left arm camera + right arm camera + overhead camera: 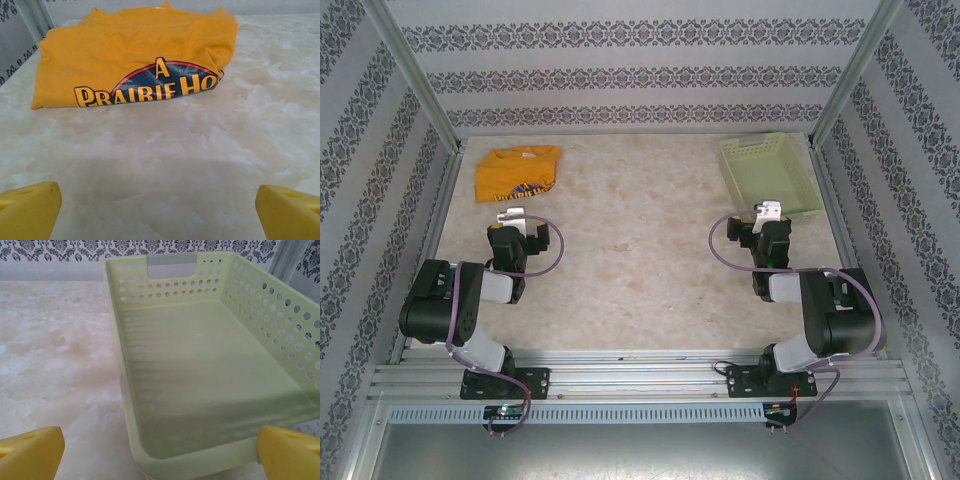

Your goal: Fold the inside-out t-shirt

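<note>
My arms (450,305) sit folded low, left fingers (27,210) and right fingers (290,452) spread wide, empty; one t-shirt (518,172), one basket (752,141) on the bench (640,240).

A pale green perforated basket (752,148) stands upright at the far right corner of the marbled beige surface (640,250), just beside the patterned walls (640,75).

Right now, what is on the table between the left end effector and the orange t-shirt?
Nothing. In the left wrist view, a bare stretch of marbled table lies between the open left end effector and the t-shirt.
</note>
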Robot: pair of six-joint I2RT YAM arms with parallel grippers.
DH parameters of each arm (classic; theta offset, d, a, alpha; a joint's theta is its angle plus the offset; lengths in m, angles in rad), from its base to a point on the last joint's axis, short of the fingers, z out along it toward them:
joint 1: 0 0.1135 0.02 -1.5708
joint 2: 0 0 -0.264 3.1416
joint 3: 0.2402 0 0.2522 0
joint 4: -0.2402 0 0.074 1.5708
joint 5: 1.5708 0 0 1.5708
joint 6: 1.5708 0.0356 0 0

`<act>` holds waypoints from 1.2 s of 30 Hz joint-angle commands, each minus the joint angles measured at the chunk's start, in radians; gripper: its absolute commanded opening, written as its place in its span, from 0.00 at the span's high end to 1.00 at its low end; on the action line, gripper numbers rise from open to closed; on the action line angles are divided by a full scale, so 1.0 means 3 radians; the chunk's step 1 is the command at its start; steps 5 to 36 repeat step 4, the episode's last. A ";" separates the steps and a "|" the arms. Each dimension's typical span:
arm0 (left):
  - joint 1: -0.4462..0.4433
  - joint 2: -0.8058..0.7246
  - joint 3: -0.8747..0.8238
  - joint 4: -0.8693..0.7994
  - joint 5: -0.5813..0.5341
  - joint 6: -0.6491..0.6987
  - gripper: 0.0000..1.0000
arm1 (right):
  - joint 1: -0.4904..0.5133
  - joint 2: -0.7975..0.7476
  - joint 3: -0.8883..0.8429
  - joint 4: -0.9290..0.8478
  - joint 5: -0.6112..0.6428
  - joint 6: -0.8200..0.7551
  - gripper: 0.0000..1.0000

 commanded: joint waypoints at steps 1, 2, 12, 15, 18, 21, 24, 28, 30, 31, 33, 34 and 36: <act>0.0023 -0.0007 -0.0026 0.0184 -0.0043 -0.0060 0.00 | -0.0003 0.0022 0.0053 -0.0004 0.0012 0.0054 0.02; 0.0027 -0.0006 -0.0026 0.0186 -0.0040 -0.0060 0.00 | 0.0004 0.0017 0.0042 0.0016 0.0018 0.0040 0.02; 0.0024 -0.0002 -0.0026 0.0181 -0.0040 -0.0060 0.00 | 0.0018 0.0026 0.0026 0.0051 0.0070 0.0043 0.02; 0.0024 -0.0002 -0.0026 0.0181 -0.0040 -0.0060 0.00 | 0.0018 0.0026 0.0026 0.0051 0.0070 0.0043 0.02; 0.0024 -0.0002 -0.0026 0.0181 -0.0040 -0.0060 0.00 | 0.0018 0.0026 0.0026 0.0051 0.0070 0.0043 0.02; 0.0024 -0.0002 -0.0026 0.0181 -0.0040 -0.0060 0.00 | 0.0018 0.0026 0.0026 0.0051 0.0070 0.0043 0.02; 0.0024 -0.0002 -0.0026 0.0181 -0.0040 -0.0060 0.00 | 0.0018 0.0026 0.0026 0.0051 0.0070 0.0043 0.02; 0.0024 -0.0002 -0.0026 0.0181 -0.0040 -0.0060 0.00 | 0.0018 0.0026 0.0026 0.0051 0.0070 0.0043 0.02; 0.0024 -0.0002 -0.0026 0.0181 -0.0040 -0.0060 0.00 | 0.0018 0.0026 0.0026 0.0051 0.0070 0.0043 0.02; 0.0024 -0.0002 -0.0026 0.0181 -0.0040 -0.0060 0.00 | 0.0018 0.0026 0.0026 0.0051 0.0070 0.0043 0.02; 0.0024 -0.0002 -0.0026 0.0181 -0.0040 -0.0060 0.00 | 0.0018 0.0026 0.0026 0.0051 0.0070 0.0043 0.02; 0.0024 -0.0002 -0.0026 0.0181 -0.0040 -0.0060 0.00 | 0.0018 0.0026 0.0026 0.0051 0.0070 0.0043 0.02; 0.0024 -0.0002 -0.0026 0.0181 -0.0040 -0.0060 0.00 | 0.0018 0.0026 0.0026 0.0051 0.0070 0.0043 0.02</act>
